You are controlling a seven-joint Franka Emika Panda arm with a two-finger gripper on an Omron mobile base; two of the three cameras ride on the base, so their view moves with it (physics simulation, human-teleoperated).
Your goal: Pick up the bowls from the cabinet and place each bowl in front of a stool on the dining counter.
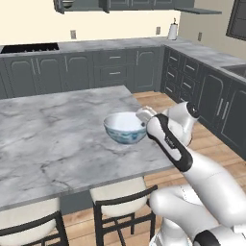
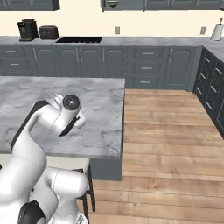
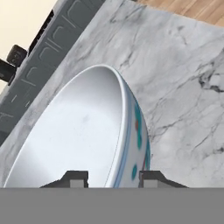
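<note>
Island [image 1: 53,139] with a marble top spreads from nine o'clock to centre in the left base view. Stools [image 1: 122,199] tuck under its near edge at six o'clock. Arm [image 1: 180,144] reaches in from four o'clock. Gripper [image 3: 113,177] pinches the bowl [image 1: 125,128] by its rim, one finger inside, one outside, above the marble near centre.

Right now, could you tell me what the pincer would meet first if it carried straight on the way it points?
The pincer is shut on the rim of the white-and-blue bowl, so the bowl travels with it. Beyond the bowl, the line seems to slant down to the dining counter, though depth is unclear.
</note>
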